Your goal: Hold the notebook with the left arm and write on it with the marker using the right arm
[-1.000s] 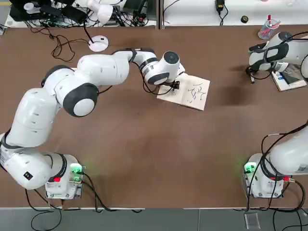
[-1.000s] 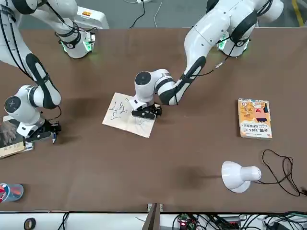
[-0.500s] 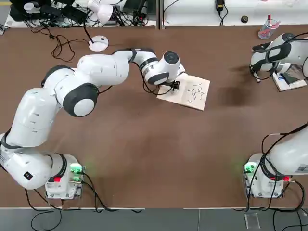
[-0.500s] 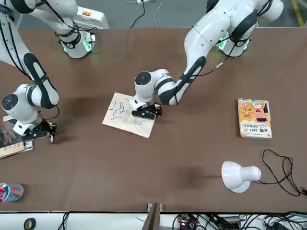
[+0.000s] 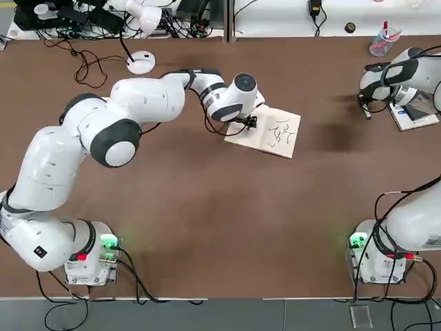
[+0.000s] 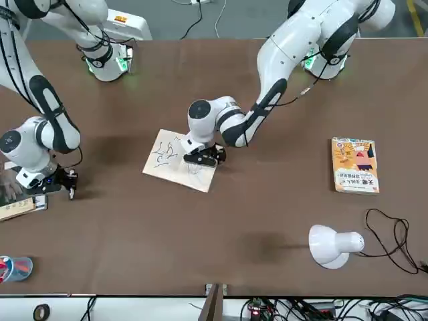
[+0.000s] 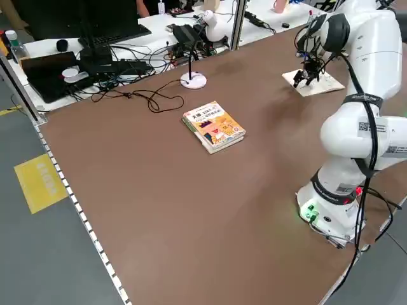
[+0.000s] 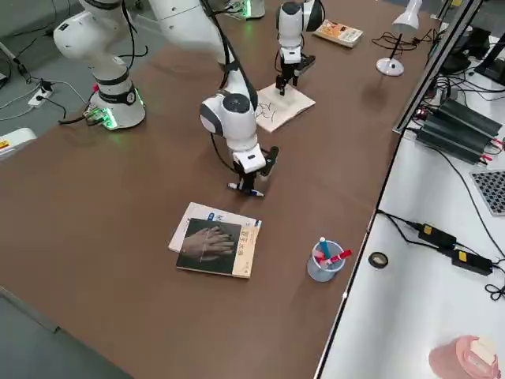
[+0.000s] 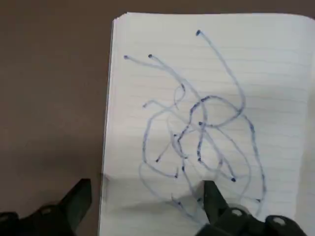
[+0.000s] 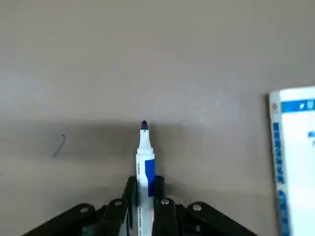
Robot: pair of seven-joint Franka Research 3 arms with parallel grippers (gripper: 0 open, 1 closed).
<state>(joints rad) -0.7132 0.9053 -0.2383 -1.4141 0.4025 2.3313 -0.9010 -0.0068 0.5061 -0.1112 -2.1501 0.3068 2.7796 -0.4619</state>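
— So why is the left gripper parked on the notebook like that?

— I'd judge it's there as a clamp. The left wrist view shows its fingers spread apart, one off the page's outer edge over the table, the other down on the scribbled page, so the arm pins the pad rather than pinching it. That should keep the sheet from sliding when a pen drags over it.

— And the marker?

— Well away from the notebook, out towards the dark-cover book. The right gripper has its fingers closed tight on the barrel, tip pointing out sideways close over bare tabletop. Gripping low on the body leaves the nib free, which suits writing. There's a small blue tick on the table just beside the nib.

— Has anything shifted over the last second?

— The left arm hasn't budged; it sits on the notebook exactly as before. The right wrist has turned: from the front its round head has swung farther from the notebook, and the marker still points out sideways. The fingers also look to have tightened onto it.

— So no writing yet?

— Not from this grip; the pen has the whole stretch to the notebook still to cross.
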